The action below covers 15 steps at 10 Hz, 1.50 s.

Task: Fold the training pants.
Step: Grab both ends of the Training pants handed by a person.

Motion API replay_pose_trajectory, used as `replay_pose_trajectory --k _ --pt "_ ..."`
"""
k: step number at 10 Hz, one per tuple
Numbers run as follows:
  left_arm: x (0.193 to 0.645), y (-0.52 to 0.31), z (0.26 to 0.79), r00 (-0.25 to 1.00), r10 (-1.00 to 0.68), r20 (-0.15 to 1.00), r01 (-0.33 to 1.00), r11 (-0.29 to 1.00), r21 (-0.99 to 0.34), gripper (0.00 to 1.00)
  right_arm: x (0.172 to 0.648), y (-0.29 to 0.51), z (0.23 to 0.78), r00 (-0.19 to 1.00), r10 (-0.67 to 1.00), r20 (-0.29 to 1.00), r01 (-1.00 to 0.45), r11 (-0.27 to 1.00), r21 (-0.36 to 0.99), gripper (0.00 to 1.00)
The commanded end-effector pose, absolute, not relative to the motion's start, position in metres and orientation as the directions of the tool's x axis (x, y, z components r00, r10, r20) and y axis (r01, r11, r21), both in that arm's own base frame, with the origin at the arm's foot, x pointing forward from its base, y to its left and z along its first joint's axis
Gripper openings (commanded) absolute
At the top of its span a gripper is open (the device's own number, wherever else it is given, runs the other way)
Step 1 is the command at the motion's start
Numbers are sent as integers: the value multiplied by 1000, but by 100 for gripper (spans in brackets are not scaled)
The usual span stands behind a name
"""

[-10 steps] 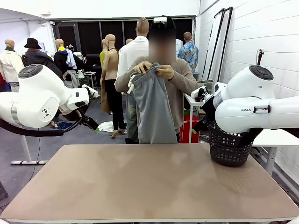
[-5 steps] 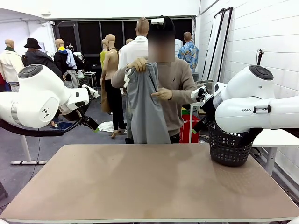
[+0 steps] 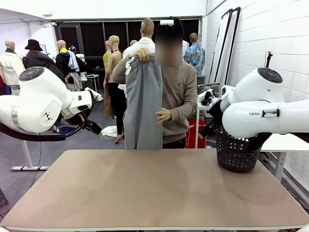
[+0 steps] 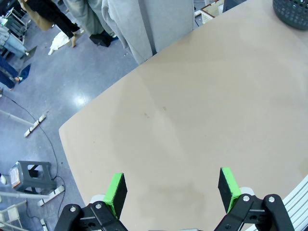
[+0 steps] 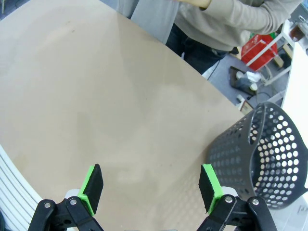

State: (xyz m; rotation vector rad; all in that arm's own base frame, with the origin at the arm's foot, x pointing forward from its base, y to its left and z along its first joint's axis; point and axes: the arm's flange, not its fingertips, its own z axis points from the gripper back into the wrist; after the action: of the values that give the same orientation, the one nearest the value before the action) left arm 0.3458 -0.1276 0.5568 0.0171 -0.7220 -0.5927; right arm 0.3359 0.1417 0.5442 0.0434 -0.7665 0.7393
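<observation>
Training pants (image 3: 143, 106) hanging full length at 12 o'clock, not down on the table (image 3: 154, 193) yet.

Being held up by the person, upper hand (image 3: 143, 54) pinching the waistband, lower hand (image 3: 164, 115) steadying the side edge, hems dangling just past the far edge. Hovering over bare tabletop with left gripper (image 4: 172, 187) and right gripper (image 5: 151, 185) both spread wide, clutching nothing, well apart from the fabric sitting at roughly 12 o'clock in each wrist view. Probably best waiting for the cloth to be laid flat, then going in low at the edges, pinching cleanly and steering clear of the basket (image 3: 235, 154) at 3 o'clock.
</observation>
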Motion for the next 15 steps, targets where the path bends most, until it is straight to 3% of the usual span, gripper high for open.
replay_pose_trajectory --k 1,15 --pt "346 -128 556 595 -516 616 504 837 213 100 336 141 544 485 592 644 -622 751 -222 100" --pt "346 -128 556 595 -516 616 504 837 213 100 336 141 544 485 592 644 -622 751 -222 100"
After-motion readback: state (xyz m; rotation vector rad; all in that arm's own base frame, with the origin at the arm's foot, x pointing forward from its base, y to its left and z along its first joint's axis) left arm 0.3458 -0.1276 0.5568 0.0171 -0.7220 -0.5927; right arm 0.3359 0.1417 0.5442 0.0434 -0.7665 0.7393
